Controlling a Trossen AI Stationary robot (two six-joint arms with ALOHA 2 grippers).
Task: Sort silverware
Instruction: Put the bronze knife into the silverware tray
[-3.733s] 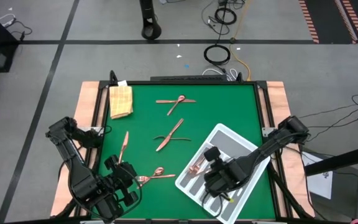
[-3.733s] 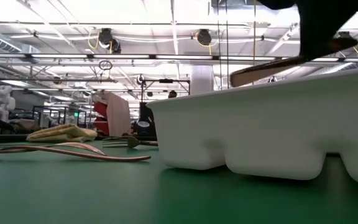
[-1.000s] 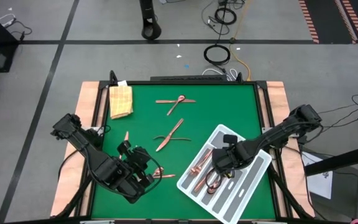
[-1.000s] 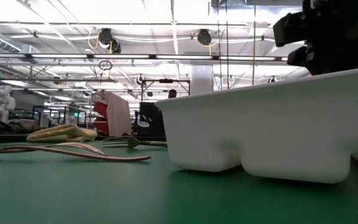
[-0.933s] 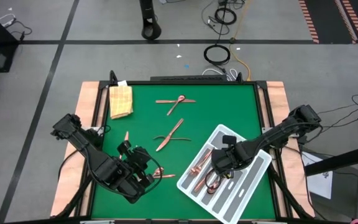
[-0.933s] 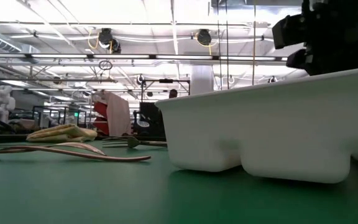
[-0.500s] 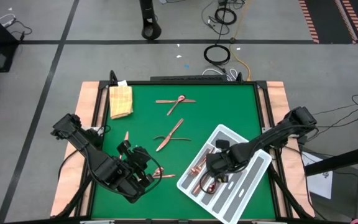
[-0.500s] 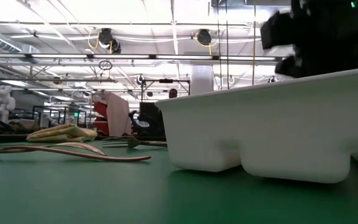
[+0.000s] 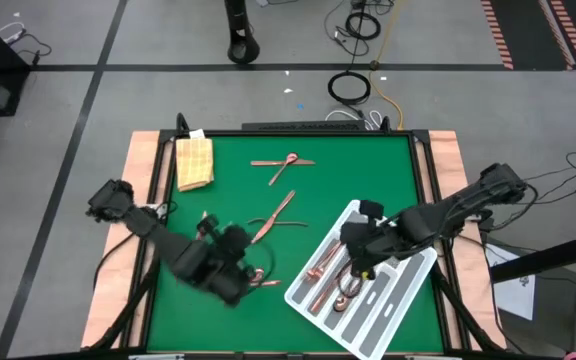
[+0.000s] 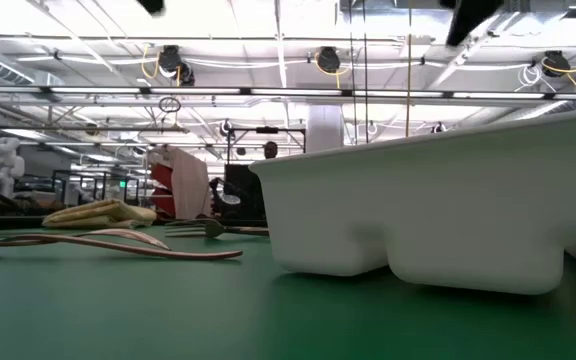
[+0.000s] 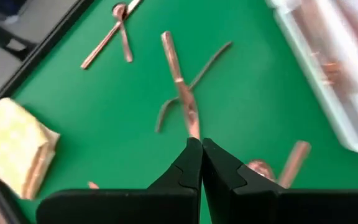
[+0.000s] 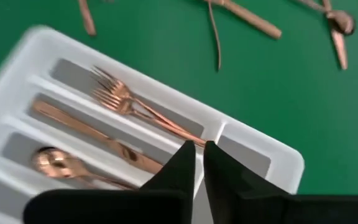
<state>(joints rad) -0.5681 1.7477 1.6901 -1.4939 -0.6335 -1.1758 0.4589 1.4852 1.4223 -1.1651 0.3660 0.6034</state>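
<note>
Your green surface (image 9: 368, 170), white divided tray (image 9: 408, 285) holding forks (image 12: 126, 102), one knife (image 12: 98, 134), one spoon (image 12: 58, 163), seven pieces loose on the felt, left claw (image 11: 201, 149) and right claw (image 12: 199, 149) both closed, empty.

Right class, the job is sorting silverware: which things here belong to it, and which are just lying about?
Part of the job:
- loose silverware on the green mat
- sorted pieces in the tray
- divided tray
- left tool, right tool

Just lying about:
- folded yellow cloth
- cable coil on the floor
</note>
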